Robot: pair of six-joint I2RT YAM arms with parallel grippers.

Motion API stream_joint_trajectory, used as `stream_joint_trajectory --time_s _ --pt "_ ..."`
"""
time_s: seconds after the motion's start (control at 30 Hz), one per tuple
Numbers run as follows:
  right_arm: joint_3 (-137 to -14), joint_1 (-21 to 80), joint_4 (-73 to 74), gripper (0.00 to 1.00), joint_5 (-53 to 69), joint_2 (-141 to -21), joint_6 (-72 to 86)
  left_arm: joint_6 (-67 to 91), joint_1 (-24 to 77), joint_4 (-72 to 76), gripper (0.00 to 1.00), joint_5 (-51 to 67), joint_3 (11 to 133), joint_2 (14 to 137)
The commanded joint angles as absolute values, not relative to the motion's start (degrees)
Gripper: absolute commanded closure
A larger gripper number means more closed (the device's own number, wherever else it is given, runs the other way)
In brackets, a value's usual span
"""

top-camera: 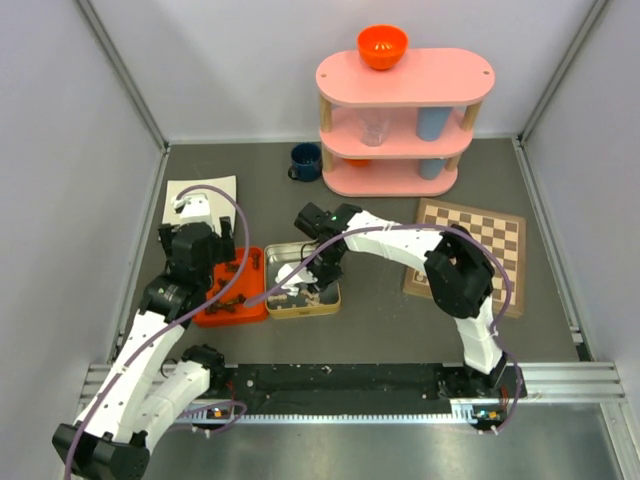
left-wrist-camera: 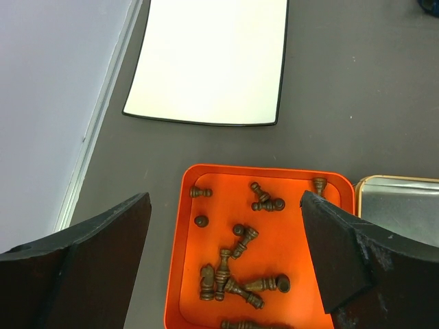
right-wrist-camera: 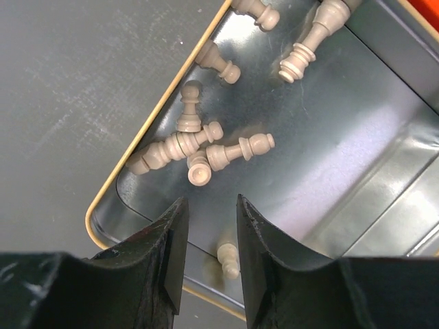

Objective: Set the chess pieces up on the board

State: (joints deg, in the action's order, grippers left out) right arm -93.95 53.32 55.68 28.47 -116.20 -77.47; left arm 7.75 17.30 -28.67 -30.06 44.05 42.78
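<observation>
Both pincers apart: left pincer (left-wrist-camera: 225,205) wide above orange tray (left-wrist-camera: 267,169); right pincer (right-wrist-camera: 211,205) narrowly, over tin (right-wrist-camera: 357,137) corner.

Inventory, counted by kind.

- Board (top-camera: 497,232): 1, checked.
- Orange tray (left-wrist-camera: 267,169): 1.
- Dark chess pieces (left-wrist-camera: 269,282): about 12 in the orange tray. Several overlap in a heap and 1 is cut by the frame edge, so the count is not exact.
- Silver tin (right-wrist-camera: 343,137): 1.
- Pale chess pieces (right-wrist-camera: 240,149): 8 in view in the silver tin.
- White sheet (left-wrist-camera: 209,62): 1.
- Pink shelf (top-camera: 440,75): 1, with 3 tiers.
- Orange bowls (top-camera: 382,45): 2.
- Blue cups (top-camera: 432,122): 2.
- Clear cup (top-camera: 375,127): 1.
- Dark blue mug (top-camera: 306,161): 1, on the surface (top-camera: 380,315).
</observation>
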Motion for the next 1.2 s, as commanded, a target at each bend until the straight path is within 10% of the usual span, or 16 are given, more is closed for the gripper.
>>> stream_joint_trajectory --time_s 0.0,0.9,1.17 --pt "-95.45 54.58 56.69 0.66 28.57 -117.16 -79.19 7.38 17.05 -25.23 0.05 -31.11 43.07 41.66" --pt "-94.83 57.13 57.04 0.67 28.65 -119.79 -79.45 7.12 16.44 -24.70 0.05 -29.97 42.71 41.13" --pt "-95.01 57.13 57.22 0.83 28.04 -119.80 -78.49 7.12 16.35 -24.70 0.05 -29.71 42.80 40.87"
